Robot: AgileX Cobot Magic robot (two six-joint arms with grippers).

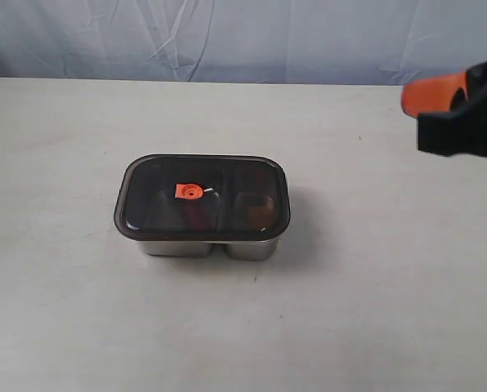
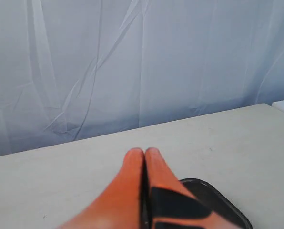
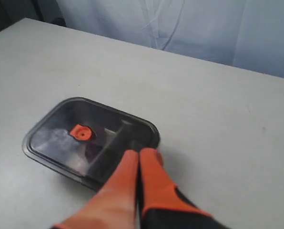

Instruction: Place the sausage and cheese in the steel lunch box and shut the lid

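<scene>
Right gripper (image 3: 139, 153) is pressed together and empty; ahead of its tips and lower, the lid (image 3: 92, 138) sits closed on the steel lunch box (image 1: 178, 247). Left gripper (image 2: 144, 152) is pressed together too. Under the dark lid, sausage (image 1: 196, 219) and cheese (image 1: 256, 209) seem to lie in separate compartments.

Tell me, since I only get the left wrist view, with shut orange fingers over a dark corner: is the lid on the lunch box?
Observer: Yes, the lid sits on the steel lunch box, covering both compartments.
Operator: Can you see the food inside?
Observer: Dimly, through the lid: a dark red shape, likely the sausage, in the larger compartment, and an orange-brown one, likely the cheese, in the smaller.
Operator: Where is the right gripper?
Observer: The right gripper is shut and empty, well apart from the box, to its right in the exterior view.
</scene>
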